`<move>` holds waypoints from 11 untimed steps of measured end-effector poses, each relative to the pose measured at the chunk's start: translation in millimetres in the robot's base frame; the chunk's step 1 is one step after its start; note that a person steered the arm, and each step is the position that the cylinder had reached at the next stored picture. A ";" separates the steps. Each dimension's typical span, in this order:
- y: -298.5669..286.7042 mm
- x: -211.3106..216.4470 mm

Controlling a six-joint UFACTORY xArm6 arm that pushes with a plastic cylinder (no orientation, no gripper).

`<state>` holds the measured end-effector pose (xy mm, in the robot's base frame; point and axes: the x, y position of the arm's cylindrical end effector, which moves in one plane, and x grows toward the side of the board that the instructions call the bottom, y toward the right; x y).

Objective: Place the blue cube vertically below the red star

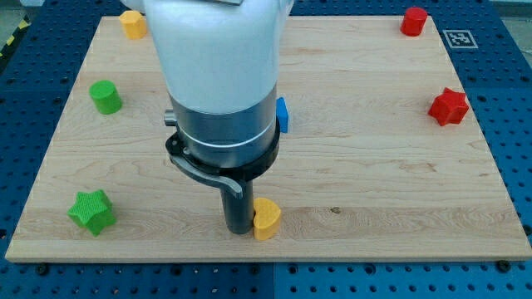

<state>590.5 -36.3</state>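
Note:
The blue cube is mostly hidden behind the arm's white and grey body near the board's middle; only its right edge shows. The red star lies near the view's right edge, well to the right of the cube. The dark rod comes down at the view's lower middle, and my tip rests on the board right beside a yellow heart-shaped block, on its left. My tip is below the blue cube and apart from it.
A red block sits at the top right. A yellow block is at the top left, partly behind the arm. A green cylinder and a green star lie on the left side of the wooden board.

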 end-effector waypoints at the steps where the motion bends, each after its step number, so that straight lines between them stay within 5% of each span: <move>1: 0.0 0.0; 2: -4.1 -25.6; 8: -76.8 -349.3; 11: 6.0 -359.8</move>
<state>230.6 -30.2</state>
